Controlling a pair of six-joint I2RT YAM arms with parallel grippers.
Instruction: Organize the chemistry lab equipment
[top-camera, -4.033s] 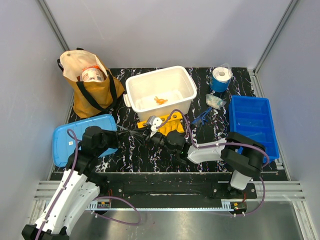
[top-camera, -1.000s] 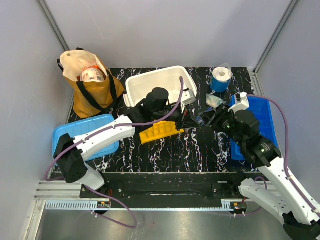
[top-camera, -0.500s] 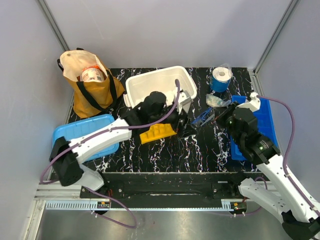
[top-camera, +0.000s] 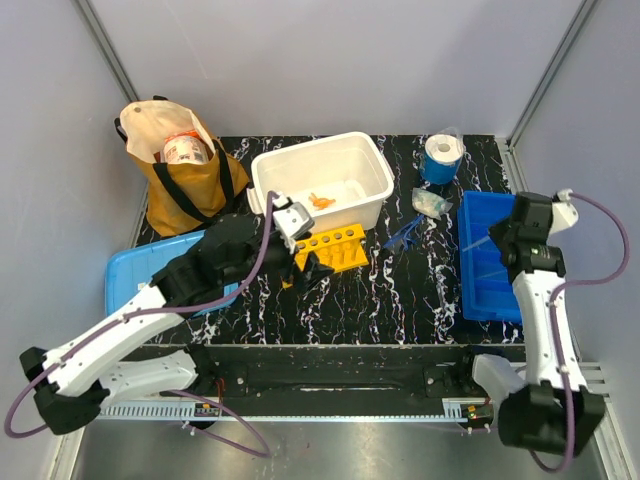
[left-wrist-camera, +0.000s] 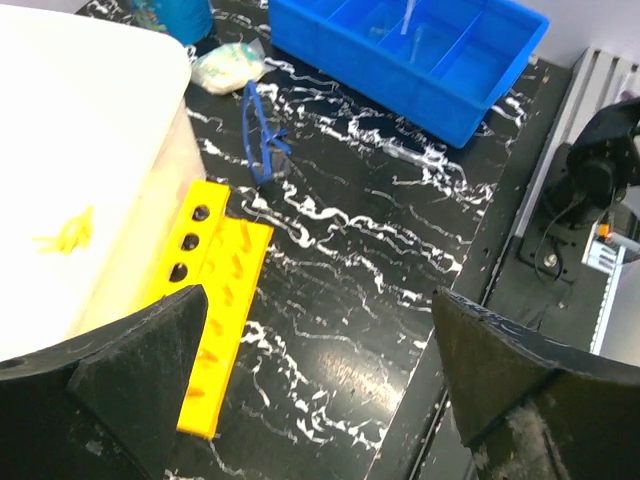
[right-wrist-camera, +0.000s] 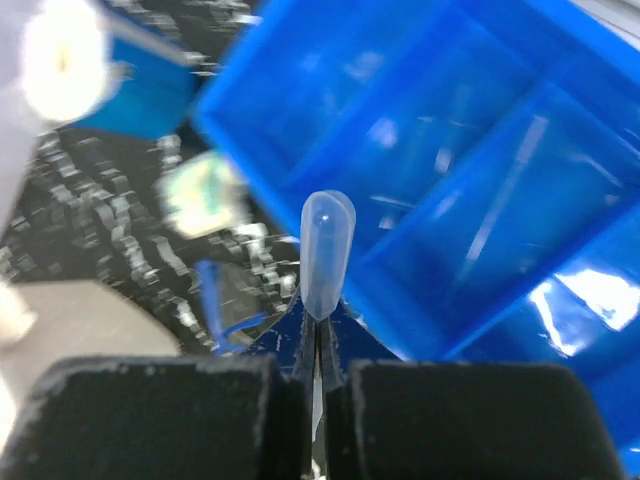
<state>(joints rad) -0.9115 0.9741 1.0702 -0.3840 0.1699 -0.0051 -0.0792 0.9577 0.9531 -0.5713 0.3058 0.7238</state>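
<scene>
My right gripper (right-wrist-camera: 320, 325) is shut on a thin clear tube (right-wrist-camera: 327, 250) whose rounded end sticks up past the fingertips. In the top view that gripper (top-camera: 497, 238) hangs over the blue tray (top-camera: 520, 290). My left gripper (left-wrist-camera: 315, 320) is open with nothing between its fingers, by the yellow tube rack (left-wrist-camera: 215, 300). Seen from above, it (top-camera: 305, 268) is at the rack's (top-camera: 330, 248) left end. The blue-framed safety glasses (top-camera: 404, 235) and a small clear packet (top-camera: 430, 203) lie on the mat. A tiny orange piece (top-camera: 320, 200) lies in the white bin (top-camera: 290, 165).
A brown cloth bag (top-camera: 185, 180) with a can inside stands at the back left. A light blue lid (top-camera: 130, 275) lies at the left under my left arm. A blue roll (top-camera: 440, 158) stands at the back right. Another clear tube (left-wrist-camera: 408, 15) lies in the blue tray (left-wrist-camera: 470, 75).
My left gripper has opened and drawn back to the left, leaving the yellow rack by the white bin. My right gripper has shut on the clear tube and swung right over the blue tray.
</scene>
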